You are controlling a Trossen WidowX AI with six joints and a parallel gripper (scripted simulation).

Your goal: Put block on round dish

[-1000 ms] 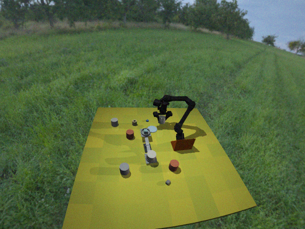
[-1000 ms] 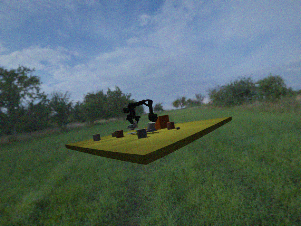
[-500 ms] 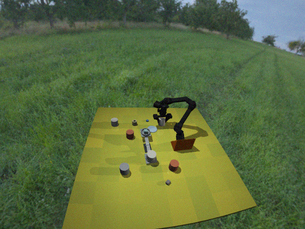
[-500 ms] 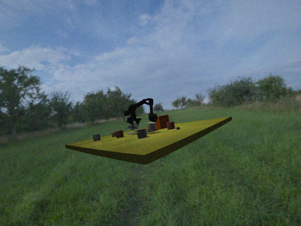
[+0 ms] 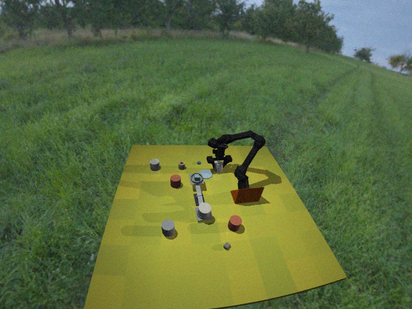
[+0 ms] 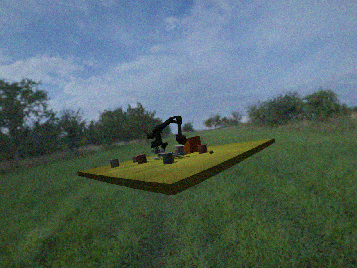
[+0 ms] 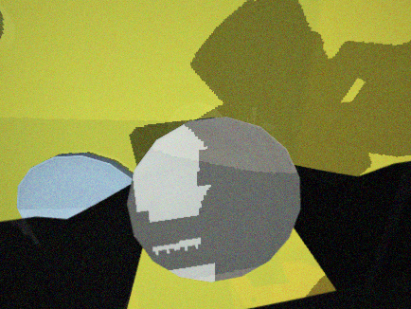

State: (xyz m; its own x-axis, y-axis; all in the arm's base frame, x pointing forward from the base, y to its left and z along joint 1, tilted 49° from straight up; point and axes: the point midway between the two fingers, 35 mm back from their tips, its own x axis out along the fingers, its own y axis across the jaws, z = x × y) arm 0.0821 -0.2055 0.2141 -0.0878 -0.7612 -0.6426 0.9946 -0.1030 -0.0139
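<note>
We've got the far cup (image 5: 218, 166) off the balance (image 5: 199, 196) w/ the end effector (image 5: 218, 161) clamped on it, low over the surface just at 3 o'clock of the pale-blue round dish (image 5: 206, 174) and not above it. The block (image 5: 196, 177) looks exposed on the balance's far pan at 9 o'clock of the dish. Still to do, we judge: set the cup down, fetch the block, drop it on the dish, clear out; the near cup (image 5: 204, 210) sits untouched. The held cup is plain grey, upright, round top facing the wrist cam.
</note>
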